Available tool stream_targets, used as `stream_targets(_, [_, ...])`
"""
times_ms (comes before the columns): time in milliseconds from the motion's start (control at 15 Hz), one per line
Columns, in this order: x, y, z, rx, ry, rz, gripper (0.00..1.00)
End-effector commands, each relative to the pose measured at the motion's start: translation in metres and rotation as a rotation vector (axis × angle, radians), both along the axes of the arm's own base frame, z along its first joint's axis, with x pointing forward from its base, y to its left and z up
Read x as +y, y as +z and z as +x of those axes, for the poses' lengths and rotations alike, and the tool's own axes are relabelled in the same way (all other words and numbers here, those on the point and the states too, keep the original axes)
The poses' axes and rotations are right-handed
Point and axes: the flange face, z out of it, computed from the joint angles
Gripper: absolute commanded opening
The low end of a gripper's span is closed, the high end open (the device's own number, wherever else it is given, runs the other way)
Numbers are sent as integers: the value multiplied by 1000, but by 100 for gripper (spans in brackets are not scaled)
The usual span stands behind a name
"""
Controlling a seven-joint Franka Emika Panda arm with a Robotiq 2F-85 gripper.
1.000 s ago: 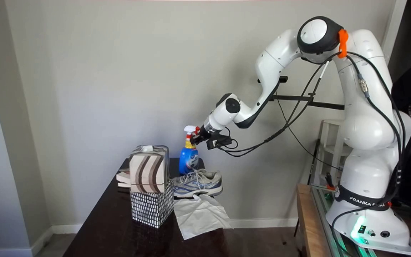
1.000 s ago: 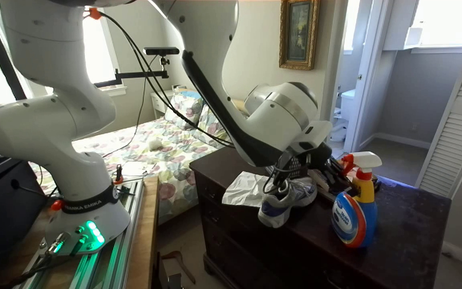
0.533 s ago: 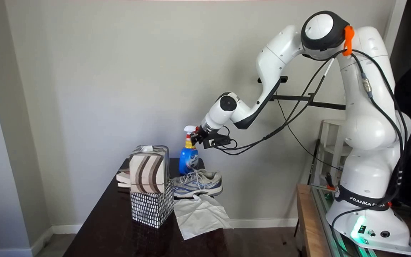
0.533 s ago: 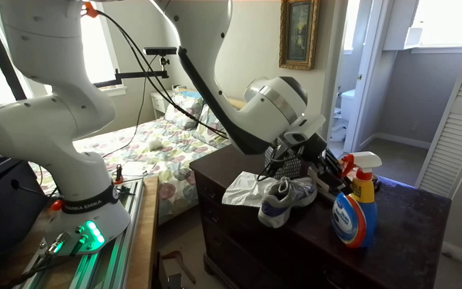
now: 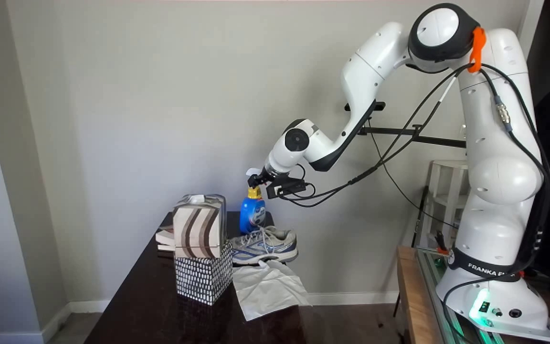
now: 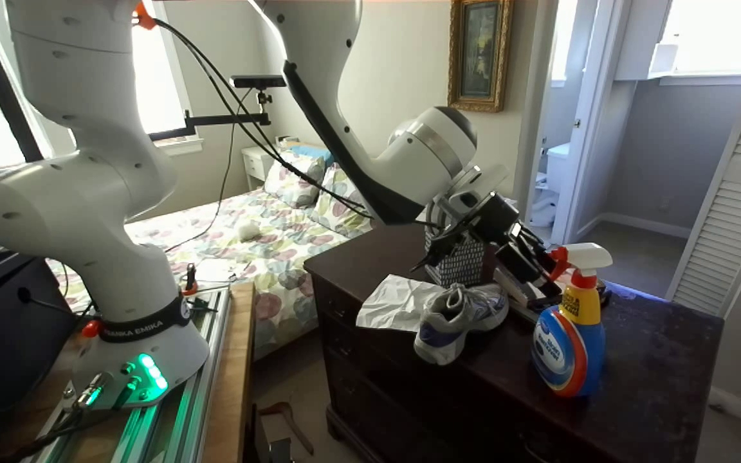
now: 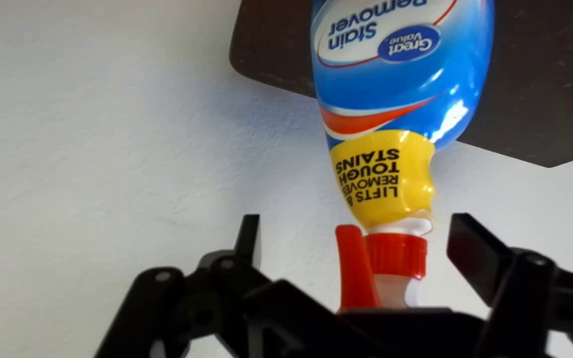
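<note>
In the wrist view my gripper (image 7: 355, 243) stands open, its two black fingers spread wide. Seen between them, with a gap on each side, are the red trigger (image 7: 356, 273) and red collar (image 7: 397, 253) of a spray bottle (image 7: 401, 74). The bottle has a blue body, a yellow neck and a stain remover label. It stands upright on a dark dresser (image 6: 660, 360) in both exterior views. My gripper (image 5: 254, 180) overlaps the bottle's head in an exterior view. How deep the head sits between the fingers is hard to tell. The white nozzle (image 6: 589, 256) is hidden in the wrist view.
A grey and blue shoe (image 6: 460, 318) lies close to the bottle, beside crumpled white paper (image 5: 270, 291). A patterned box (image 5: 203, 277) carries a striped package (image 5: 197, 231), with books (image 5: 165, 239) behind it. A wall (image 5: 160, 119) runs along the bottle's far side.
My gripper has opened. The arm has shifted toward the bottle's head, with the wrist a little higher, so the gripper now covers the trigger in an exterior view. The bottle has stayed put.
</note>
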Motion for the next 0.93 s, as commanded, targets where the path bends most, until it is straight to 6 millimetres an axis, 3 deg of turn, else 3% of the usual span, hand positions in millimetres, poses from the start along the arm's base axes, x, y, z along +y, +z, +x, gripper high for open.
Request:
stream_targets(0, [7,4,-1,-11,-58,-57,100])
stream_targets(267, [10,1,2,-22,-108,-106,100])
stream_targets(333, [10,1,3,-22,-120,-113,96])
stream_targets(400, [10,0,4,-21,-130,-117,74])
stream_targets(533, [9,1,4,-21,-131,-131,69])
stream_targets(867, [-1,3,3,-19,-84,-117,33])
